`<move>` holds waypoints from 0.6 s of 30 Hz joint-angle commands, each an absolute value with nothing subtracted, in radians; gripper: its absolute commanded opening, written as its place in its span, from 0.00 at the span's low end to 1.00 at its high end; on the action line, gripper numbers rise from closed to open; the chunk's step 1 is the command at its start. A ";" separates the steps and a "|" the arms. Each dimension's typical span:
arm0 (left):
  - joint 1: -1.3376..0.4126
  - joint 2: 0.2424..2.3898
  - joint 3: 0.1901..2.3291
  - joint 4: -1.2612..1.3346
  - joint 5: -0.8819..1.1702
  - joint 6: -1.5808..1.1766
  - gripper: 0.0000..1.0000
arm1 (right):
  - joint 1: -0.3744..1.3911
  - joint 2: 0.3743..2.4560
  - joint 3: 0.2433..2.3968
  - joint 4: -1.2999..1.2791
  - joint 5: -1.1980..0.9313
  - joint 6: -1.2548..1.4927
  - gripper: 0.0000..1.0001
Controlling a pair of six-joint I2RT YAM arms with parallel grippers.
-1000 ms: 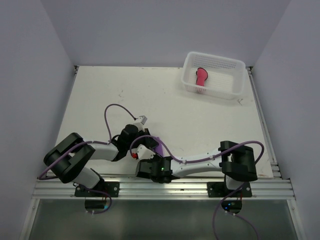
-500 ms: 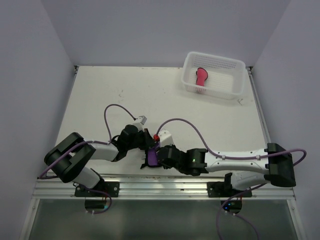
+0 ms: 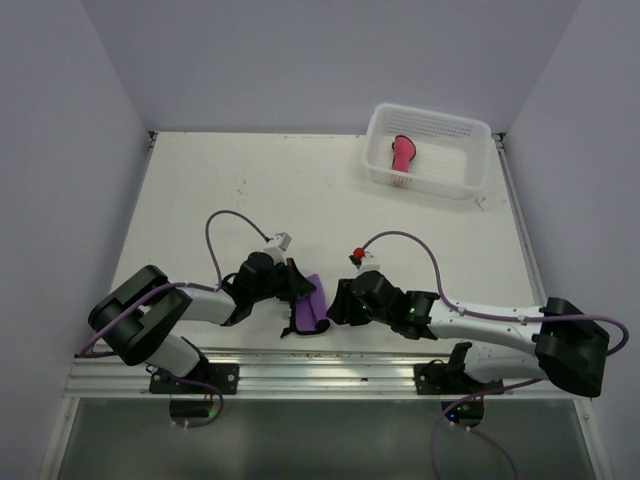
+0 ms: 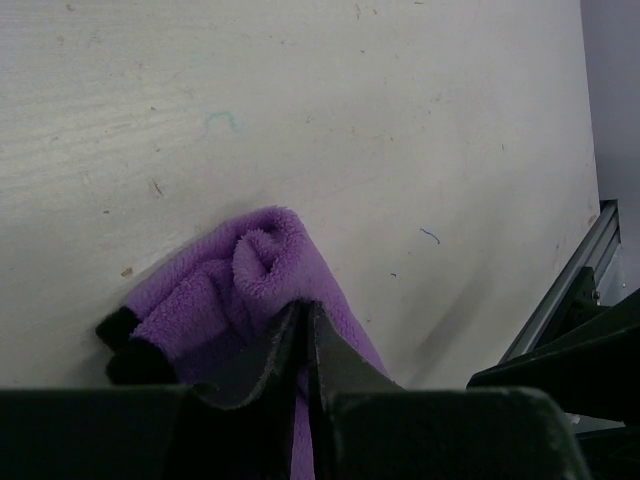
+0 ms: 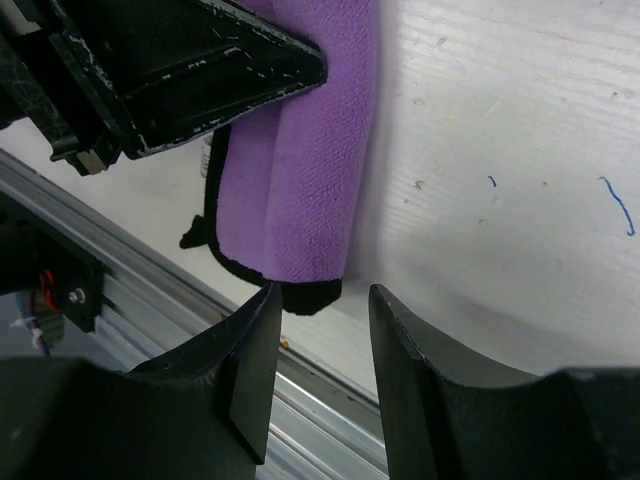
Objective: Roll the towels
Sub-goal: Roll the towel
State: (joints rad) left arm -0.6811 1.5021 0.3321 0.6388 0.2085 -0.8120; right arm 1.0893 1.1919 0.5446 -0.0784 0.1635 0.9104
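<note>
Down at the near edge of the table [image 3: 200, 200], the purple towel [image 3: 312, 305] lies partly rolled, black hem showing. Left claw [image 4: 305, 345] is pinched together on its fabric, just behind the curled end. Right claw [image 5: 322, 335] stands apart and empty, just beside the towel's hemmed end, not touching. Far off at the back right, a pink-red towel [image 3: 402, 152] sits inside the white basket [image 3: 470, 170].

Lighting: even, diffuse, fairly bright overhead; no glare. Shadows: soft, short, beneath the arms and white basket [image 3: 428, 151]. Wrist views: dimmer toward 6 o'clock, near black fingers [image 5: 245, 375] blurred; purple towel [image 4: 262, 280] pile sharp.
</note>
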 commanded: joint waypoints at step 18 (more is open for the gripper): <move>-0.675 1.522 0.281 0.552 0.133 -0.792 0.11 | 1.048 1.342 0.517 0.147 0.044 0.996 0.46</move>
State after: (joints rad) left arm -0.6811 1.5017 0.3225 0.6510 0.2039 -0.8196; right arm 1.0531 1.3331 0.5308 0.0914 0.0563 0.9771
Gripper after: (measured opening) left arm 0.112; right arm 0.458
